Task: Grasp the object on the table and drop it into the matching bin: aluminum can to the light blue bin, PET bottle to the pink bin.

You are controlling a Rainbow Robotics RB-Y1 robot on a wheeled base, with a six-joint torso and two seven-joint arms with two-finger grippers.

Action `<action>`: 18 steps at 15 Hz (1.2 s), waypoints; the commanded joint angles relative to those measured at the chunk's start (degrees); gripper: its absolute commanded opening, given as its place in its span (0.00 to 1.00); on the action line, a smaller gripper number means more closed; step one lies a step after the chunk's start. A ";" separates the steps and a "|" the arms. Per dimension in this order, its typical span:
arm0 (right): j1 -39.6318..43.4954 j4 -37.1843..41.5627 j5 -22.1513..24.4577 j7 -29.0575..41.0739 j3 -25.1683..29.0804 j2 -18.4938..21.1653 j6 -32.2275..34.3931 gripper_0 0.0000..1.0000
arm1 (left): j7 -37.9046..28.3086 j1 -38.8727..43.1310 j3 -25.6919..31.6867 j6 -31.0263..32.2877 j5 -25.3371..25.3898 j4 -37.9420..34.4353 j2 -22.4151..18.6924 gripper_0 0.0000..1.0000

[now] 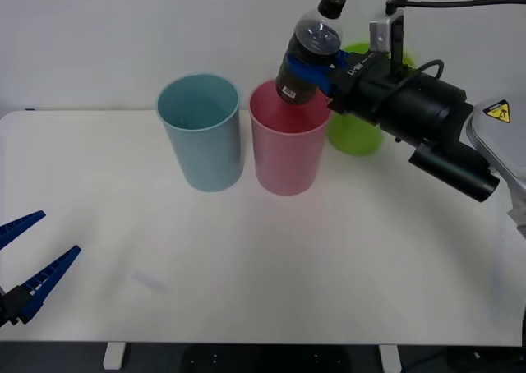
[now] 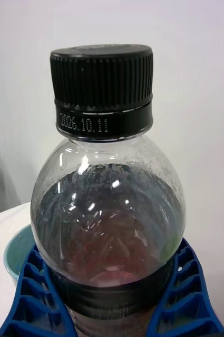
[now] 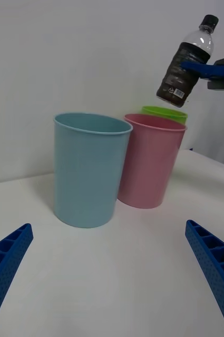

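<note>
My right gripper is shut on the PET bottle, a small clear bottle with a black cap and dark label band, tilted in the air above the far rim of the pink bin. In the right wrist view the bottle sits between the blue fingers. The light blue bin stands left of the pink one on the white table. From the left wrist view the bottle hangs over the pink bin, next to the light blue bin. My left gripper rests open near the table's front left edge.
A lime green bin stands behind and to the right of the pink bin, partly hidden by the right arm. A white wall runs behind the table.
</note>
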State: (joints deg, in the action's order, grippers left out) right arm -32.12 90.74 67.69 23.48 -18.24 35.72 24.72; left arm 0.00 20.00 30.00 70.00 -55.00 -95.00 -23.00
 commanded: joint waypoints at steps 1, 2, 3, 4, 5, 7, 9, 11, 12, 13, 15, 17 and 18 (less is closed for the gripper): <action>-2.86 -3.99 2.00 -0.10 -0.57 -2.41 0.33 0.00 | 0.00 0.00 0.00 0.00 0.00 0.00 0.00 1.00; -3.56 -4.87 2.00 -0.10 -0.83 -2.76 0.41 0.00 | 0.00 0.00 0.00 0.00 0.00 0.00 0.00 1.00; -3.74 -5.22 2.00 -0.10 -0.92 -2.94 0.41 0.00 | 0.00 0.00 0.00 0.00 0.00 0.00 0.00 1.00; -3.74 -5.31 2.09 -0.10 -0.92 -3.03 0.41 0.00 | 0.00 0.00 0.00 0.00 0.00 0.00 0.00 1.00; -3.74 -5.22 2.18 -0.10 -0.92 -2.94 0.41 0.00 | 0.00 0.00 0.00 0.00 0.00 0.00 0.00 1.00; -3.82 -5.31 2.18 -0.19 -0.92 -2.94 0.41 0.00 | 0.00 0.00 0.00 0.00 0.00 0.00 0.00 1.00; -3.74 -5.31 2.18 -0.28 -0.92 -3.03 0.41 0.30 | 0.00 0.00 0.00 0.00 0.00 0.00 0.00 1.00; -3.74 -5.22 2.18 -0.54 -0.92 -3.03 0.41 1.00 | 0.00 0.00 0.00 0.00 0.00 0.00 0.00 1.00; -3.74 -5.22 2.27 -0.89 -0.92 -3.03 0.50 1.00 | 0.00 0.00 0.00 0.00 0.00 0.00 0.00 1.00; -3.82 -5.22 2.18 -1.07 -0.83 -2.94 0.59 1.00 | 0.00 0.00 0.00 0.00 0.00 0.00 0.00 1.00; -3.74 -5.13 2.27 -1.24 -0.92 -2.94 0.77 1.00 | 0.00 0.00 0.00 0.00 0.00 0.00 0.00 1.00; -3.03 -4.34 2.18 -1.42 -0.57 -2.94 0.77 1.00 | 0.00 0.00 0.00 0.00 0.00 0.00 0.00 1.00; -1.89 -3.02 2.18 -1.51 -0.13 -2.85 0.77 1.00 | 0.00 0.00 0.00 0.00 0.00 0.00 0.00 1.00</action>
State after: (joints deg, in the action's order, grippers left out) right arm -34.80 86.82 69.89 22.05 -18.69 32.80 25.49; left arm 0.00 20.00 30.00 70.00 -55.00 -95.00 -23.00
